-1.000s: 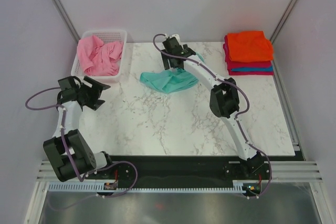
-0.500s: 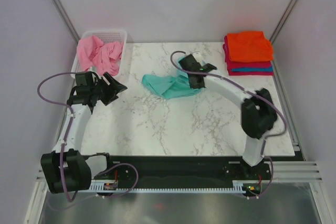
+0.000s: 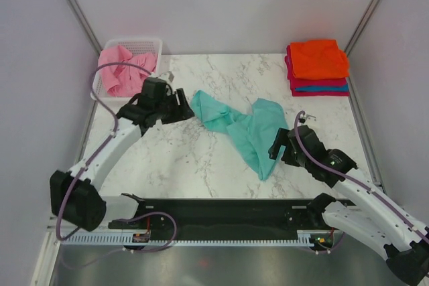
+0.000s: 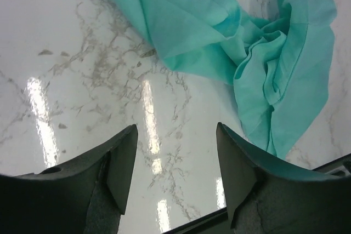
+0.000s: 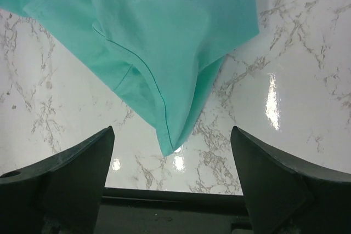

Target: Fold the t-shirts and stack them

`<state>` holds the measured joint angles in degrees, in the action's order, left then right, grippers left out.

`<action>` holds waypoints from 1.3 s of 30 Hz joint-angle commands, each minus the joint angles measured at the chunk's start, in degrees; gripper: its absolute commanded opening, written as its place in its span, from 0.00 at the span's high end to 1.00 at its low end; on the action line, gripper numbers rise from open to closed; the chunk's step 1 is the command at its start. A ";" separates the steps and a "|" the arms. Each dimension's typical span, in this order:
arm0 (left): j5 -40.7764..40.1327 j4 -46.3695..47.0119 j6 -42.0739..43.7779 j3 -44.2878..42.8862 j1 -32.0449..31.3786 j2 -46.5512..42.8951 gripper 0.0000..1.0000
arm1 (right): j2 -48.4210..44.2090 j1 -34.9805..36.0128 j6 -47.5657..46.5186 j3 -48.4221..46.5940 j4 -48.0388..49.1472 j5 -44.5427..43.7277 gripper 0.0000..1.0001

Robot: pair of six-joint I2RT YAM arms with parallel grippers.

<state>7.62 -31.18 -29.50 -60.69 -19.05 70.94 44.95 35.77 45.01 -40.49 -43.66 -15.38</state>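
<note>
Teal t-shirt [image 3: 241, 128] lies crumpled on the table [image 3: 188, 165], stretched slantwise between your arms | left gripper [image 3: 186, 106] — fingers apart, holding nothing, just beside its far end | right gripper [image 3: 277, 147] — the same, at its near tip

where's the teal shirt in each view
Top external: the teal shirt lies crumpled mid-table, slightly right of centre.
Left wrist: it fills the upper right, from the top edge down the right side.
Right wrist: it covers the top, with a hem corner pointing down at centre.
Shared landmark: the marble table under it in all three views.
</note>
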 commanded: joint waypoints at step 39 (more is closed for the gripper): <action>-34.15 -6.44 9.46 -37.57 -21.73 48.42 0.98 | 1.72 0.27 -3.97 1.03 4.46 -3.08 0.02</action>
<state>-21.10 -36.38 -21.58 -94.91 -40.38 119.70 47.22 35.79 41.71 -39.81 -40.71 -16.80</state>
